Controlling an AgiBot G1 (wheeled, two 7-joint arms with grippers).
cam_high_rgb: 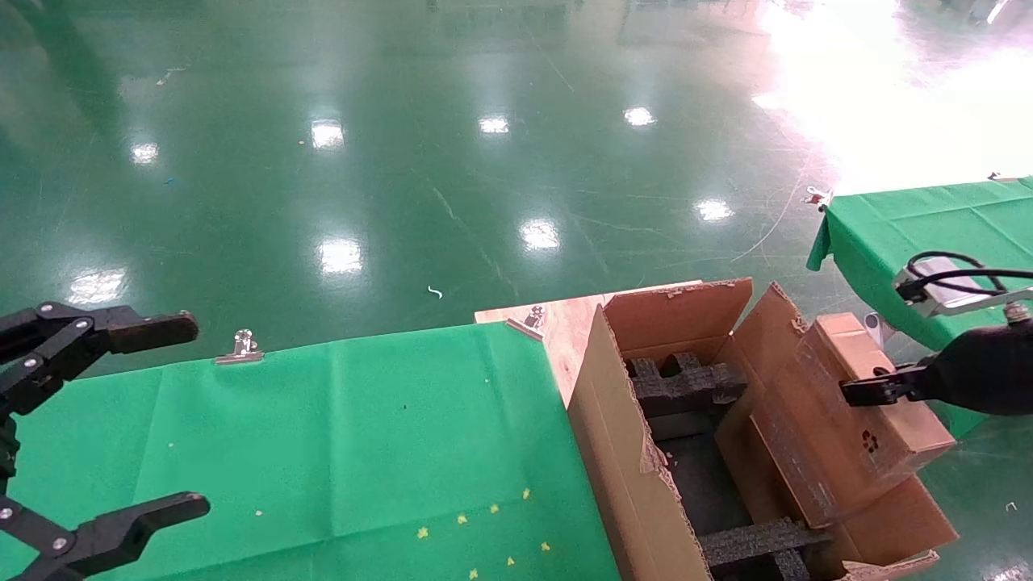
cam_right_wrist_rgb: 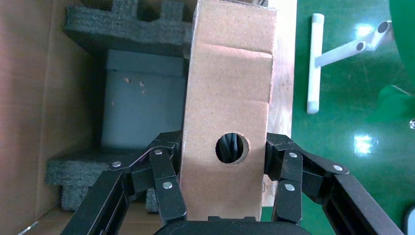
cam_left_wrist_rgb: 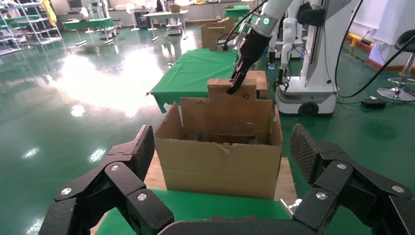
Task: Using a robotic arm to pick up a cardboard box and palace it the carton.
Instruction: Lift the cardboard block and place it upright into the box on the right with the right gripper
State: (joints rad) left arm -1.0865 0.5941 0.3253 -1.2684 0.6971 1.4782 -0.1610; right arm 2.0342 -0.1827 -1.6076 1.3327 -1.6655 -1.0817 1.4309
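My right gripper (cam_high_rgb: 867, 391) is shut on the small cardboard box (cam_high_rgb: 855, 411) and holds it tilted over the right side of the carton (cam_high_rgb: 621, 452). In the right wrist view the fingers (cam_right_wrist_rgb: 164, 171) clamp both sides of the box (cam_right_wrist_rgb: 227, 98), whose round hole faces the camera. Black foam inserts (cam_high_rgb: 686, 383) lie inside the carton. The left wrist view shows the carton (cam_left_wrist_rgb: 220, 164), the box (cam_left_wrist_rgb: 244, 91) and the white robotic arm (cam_left_wrist_rgb: 274, 10) above it. My left gripper (cam_high_rgb: 194, 415) is open and empty over the green table at the far left.
A green-clothed table (cam_high_rgb: 323, 452) lies left of the carton, held by metal clips (cam_high_rgb: 238, 347). The carton stands on a wooden board (cam_high_rgb: 565, 323). A second green table (cam_high_rgb: 928, 226) is at the right. A grey block (cam_right_wrist_rgb: 142, 103) sits inside the carton.
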